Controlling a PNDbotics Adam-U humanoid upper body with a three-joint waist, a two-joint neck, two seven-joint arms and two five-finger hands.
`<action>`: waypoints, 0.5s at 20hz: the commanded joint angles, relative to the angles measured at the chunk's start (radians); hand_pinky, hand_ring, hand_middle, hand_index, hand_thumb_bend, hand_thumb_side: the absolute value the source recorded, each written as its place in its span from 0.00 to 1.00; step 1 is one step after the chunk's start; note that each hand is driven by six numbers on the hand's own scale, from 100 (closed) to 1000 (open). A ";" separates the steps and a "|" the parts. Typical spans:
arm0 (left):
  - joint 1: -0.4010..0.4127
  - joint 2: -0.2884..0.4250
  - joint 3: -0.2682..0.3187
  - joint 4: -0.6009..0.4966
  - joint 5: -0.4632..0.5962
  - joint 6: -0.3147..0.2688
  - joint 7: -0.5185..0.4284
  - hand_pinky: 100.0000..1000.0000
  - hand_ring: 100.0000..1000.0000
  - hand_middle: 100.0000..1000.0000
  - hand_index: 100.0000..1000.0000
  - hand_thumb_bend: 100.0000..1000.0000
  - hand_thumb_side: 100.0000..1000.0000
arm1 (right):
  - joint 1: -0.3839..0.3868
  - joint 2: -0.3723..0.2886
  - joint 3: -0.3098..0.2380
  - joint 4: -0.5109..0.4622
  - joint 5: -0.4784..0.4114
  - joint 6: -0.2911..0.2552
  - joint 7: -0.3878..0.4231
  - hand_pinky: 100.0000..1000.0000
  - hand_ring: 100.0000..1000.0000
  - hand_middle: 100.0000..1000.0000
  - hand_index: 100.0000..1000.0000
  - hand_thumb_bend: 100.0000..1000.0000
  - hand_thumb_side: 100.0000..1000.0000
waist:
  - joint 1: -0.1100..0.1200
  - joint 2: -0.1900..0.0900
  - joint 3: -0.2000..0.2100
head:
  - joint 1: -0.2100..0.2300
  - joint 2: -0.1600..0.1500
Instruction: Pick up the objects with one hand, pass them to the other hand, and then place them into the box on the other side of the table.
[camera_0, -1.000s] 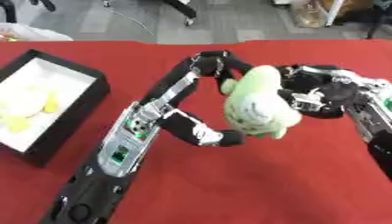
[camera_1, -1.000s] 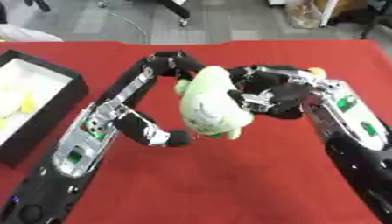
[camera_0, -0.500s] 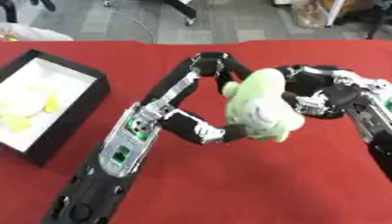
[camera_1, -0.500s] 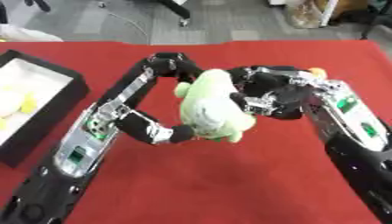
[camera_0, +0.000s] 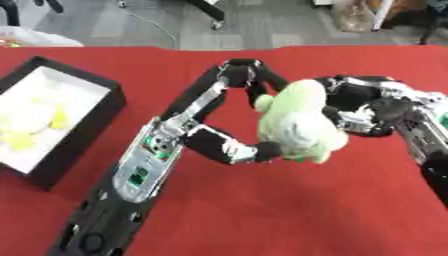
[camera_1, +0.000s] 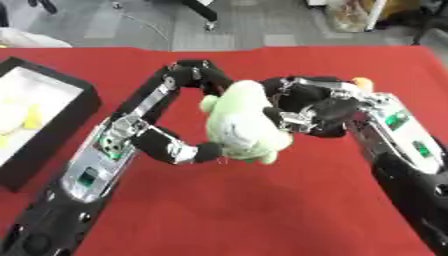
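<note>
A pale green plush toy (camera_0: 297, 122) hangs above the red table (camera_0: 262, 210), near its middle, caught between both hands. My left hand (camera_0: 223, 145) reaches in from the lower left. Its fingers (camera_0: 241, 72) curl over the toy's top and its thumb presses the toy's lower left side. My right hand (camera_1: 319, 107) comes in from the right with its fingers curled round the toy's right side. The black box (camera_0: 83, 132) with a white inside stands at the table's left edge and holds pale yellow things (camera_0: 26, 125).
Red cloth covers the whole table. Beyond the far edge lie grey floor, a chair base (camera_0: 214, 10), a brown bag (camera_0: 350, 15) at the top right and something white (camera_0: 26, 35) at the top left.
The toy has shifted slightly to the right between the hands. The left thumb has come up a little against the toy's underside. Both hands keep their hold.
</note>
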 joint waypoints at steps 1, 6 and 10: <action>-0.020 0.005 -0.001 -0.020 0.006 -0.004 -0.005 0.37 0.43 0.54 0.70 0.50 0.44 | -0.013 -0.026 -0.006 -0.019 -0.001 0.002 -0.001 0.53 0.50 0.24 0.15 0.00 0.00 | -0.005 -0.005 -0.002 | -0.002 -0.002; -0.021 0.006 -0.004 -0.024 0.003 -0.020 -0.016 0.32 0.33 0.41 0.59 0.37 0.30 | -0.013 -0.026 -0.006 -0.020 -0.003 0.001 -0.004 0.53 0.50 0.24 0.15 0.00 0.00 | -0.005 -0.005 -0.003 | -0.001 -0.002; -0.022 0.007 -0.007 -0.023 0.020 -0.027 -0.032 0.24 0.27 0.35 0.52 0.27 0.24 | -0.014 -0.027 -0.007 -0.021 -0.005 0.000 -0.006 0.52 0.50 0.24 0.15 0.00 0.00 | -0.005 -0.005 -0.004 | -0.002 -0.002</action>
